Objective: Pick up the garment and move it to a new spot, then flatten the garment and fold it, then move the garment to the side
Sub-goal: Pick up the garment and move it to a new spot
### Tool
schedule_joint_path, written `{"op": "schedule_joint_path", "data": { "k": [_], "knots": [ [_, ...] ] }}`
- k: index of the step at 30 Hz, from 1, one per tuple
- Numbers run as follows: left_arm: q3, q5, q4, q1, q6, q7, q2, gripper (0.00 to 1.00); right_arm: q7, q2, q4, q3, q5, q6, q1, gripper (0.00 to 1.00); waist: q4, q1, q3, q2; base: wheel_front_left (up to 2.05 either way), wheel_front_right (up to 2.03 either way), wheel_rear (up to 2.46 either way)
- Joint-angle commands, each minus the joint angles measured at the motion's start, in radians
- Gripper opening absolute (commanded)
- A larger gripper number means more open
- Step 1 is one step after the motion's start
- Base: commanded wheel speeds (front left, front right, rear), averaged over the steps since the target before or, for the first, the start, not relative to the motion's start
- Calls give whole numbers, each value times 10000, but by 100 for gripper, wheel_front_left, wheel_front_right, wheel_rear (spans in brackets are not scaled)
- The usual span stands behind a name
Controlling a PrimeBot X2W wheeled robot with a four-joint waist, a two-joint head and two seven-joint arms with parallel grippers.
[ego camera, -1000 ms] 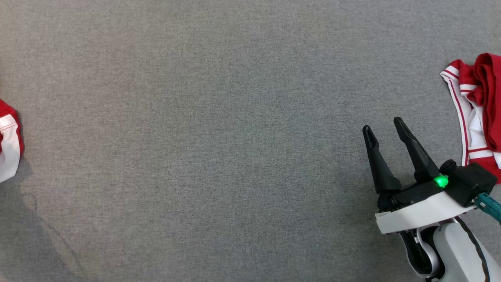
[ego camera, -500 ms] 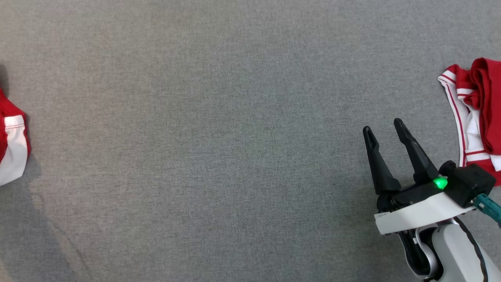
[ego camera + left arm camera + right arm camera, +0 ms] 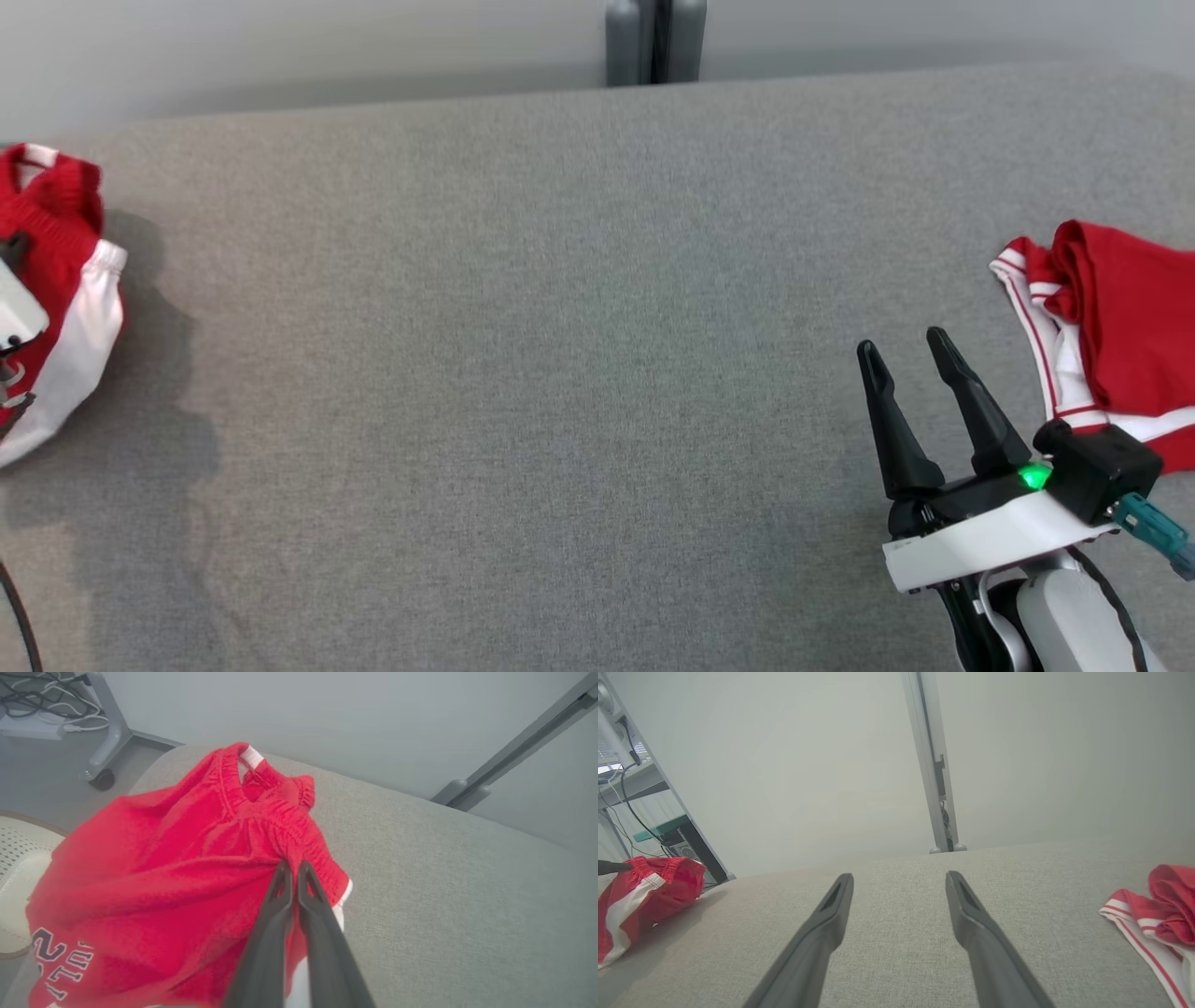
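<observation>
1. Your left gripper (image 3: pixel 293 865) has its fingers pressed together on the elastic waistband (image 3: pixel 299 830) of the red shorts (image 3: pixel 177 858). The cloth is pinched between the tips.
2. The shorts are bunched at the far left end of the grey table (image 3: pixel 560 373), close to its back corner. They throw a shadow onto the surface beside them.
3. You can see a white side panel (image 3: pixel 84 327) on the shorts in the head view. In the left wrist view there is dark lettering with a white outline (image 3: pixel 56 956) near the lower hem.
4. You cannot tell from these views whether the shorts hang clear of the table or drag on it.
5. Your right gripper (image 3: pixel 902 341) sits at the lower right with its fingers spread wide and nothing between them. They point toward the table's far edge.
6. A second garment, red with white stripes (image 3: pixel 1120 317), lies folded on the table just to the right of that gripper, without touching it.
7. The two garments are well apart, with bare grey table between them.
8. A grey metal post (image 3: pixel 653 42) stands behind the middle of the table's far edge.
</observation>
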Motion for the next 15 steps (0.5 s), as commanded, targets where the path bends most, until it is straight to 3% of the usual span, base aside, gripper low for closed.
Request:
{"op": "schedule_joint_path", "data": {
  "k": [1, 7, 15],
  "knots": [
    [-103, -69, -221, 130, -59, 46, 24, 0, -47, -7, 9, -10, 63, -1, 139, 100, -5, 0, -308, 0, 0, 0, 0],
    [-856, -495, -1747, 448, -52, 260, -39, 0, -47, 66, 14, -18, 132, -1, 366, 100, -191, 0, -798, 0, 0, 0, 0],
    [-1598, -1180, -3969, 1267, -53, 402, -614, 0, -47, -25, -146, -431, 71, -1, 572, 100, -680, 0, -1030, 0, 0, 0, 0]
  ]
}}
